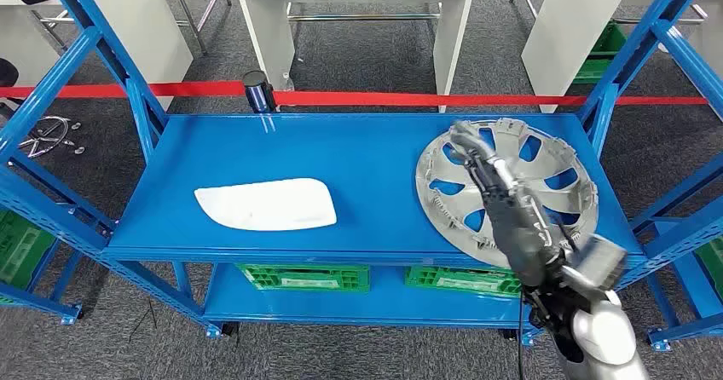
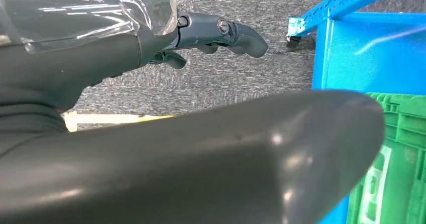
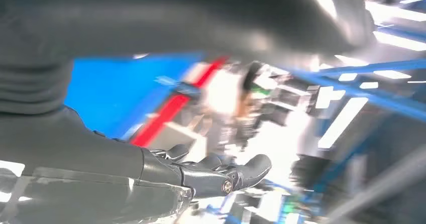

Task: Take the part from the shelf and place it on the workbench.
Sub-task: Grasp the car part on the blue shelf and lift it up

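My right hand (image 1: 494,184) reaches over the silver wheel cover (image 1: 546,154) on the blue shelf (image 1: 358,154), fingers spread, gripping nothing; I should seat them under the rim.

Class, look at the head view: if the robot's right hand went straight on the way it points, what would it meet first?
Probably the hubcap: the right hand reaches out over it, fingers toward its far rim. How high the hand sits above it is unclear.

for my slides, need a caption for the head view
Right hand reaches over the silver hubcap on the blue shelf, beside a white panel.
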